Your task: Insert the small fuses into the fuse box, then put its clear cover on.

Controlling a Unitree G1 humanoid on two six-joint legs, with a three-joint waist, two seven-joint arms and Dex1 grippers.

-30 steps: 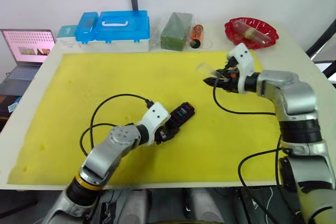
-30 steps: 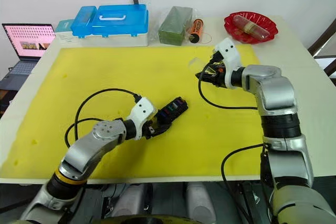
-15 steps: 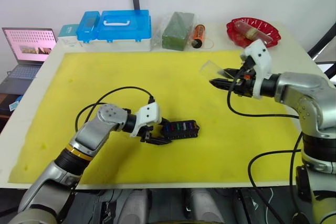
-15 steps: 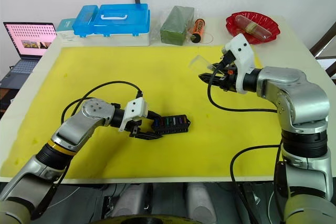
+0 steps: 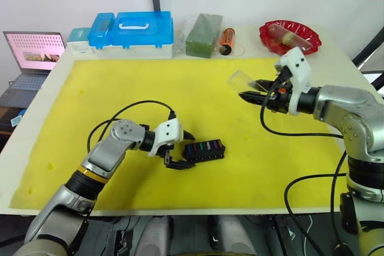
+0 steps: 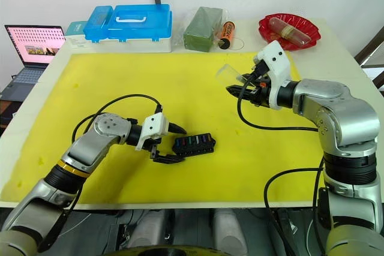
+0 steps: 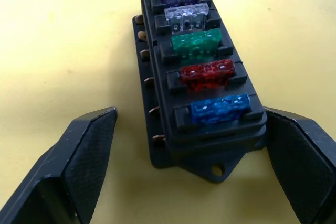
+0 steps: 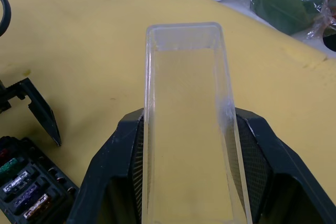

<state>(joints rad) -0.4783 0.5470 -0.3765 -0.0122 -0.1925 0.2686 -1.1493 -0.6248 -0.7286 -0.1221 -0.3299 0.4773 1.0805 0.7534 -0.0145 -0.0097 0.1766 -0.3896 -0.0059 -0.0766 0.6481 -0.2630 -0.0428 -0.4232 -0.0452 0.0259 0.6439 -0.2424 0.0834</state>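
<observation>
Right wrist view: fingers (image 8: 123, 161) clamp the clear cover (image 8: 186, 119) lengthwise, aloft right of the fuse box (image 5: 203, 150), which lies on the yellow mat (image 5: 120, 88), fuses (image 7: 202, 45) seated, between the spread left gripper (image 5: 179, 148) fingers.

The left arm reaches in from seven o'clock, elbow bent, forearm running toward three o'clock low over the mat. Its left gripper (image 5: 182, 149) is spread wide, one black finger on each side of the fuse box (image 5: 203, 150), neither pressing it. The right arm comes from four o'clock, forearm pointing toward nine o'clock, raised. The right gripper (image 6: 235, 90) is clamped on the clear cover (image 6: 228, 74), which juts out beyond its fingertips.
</observation>
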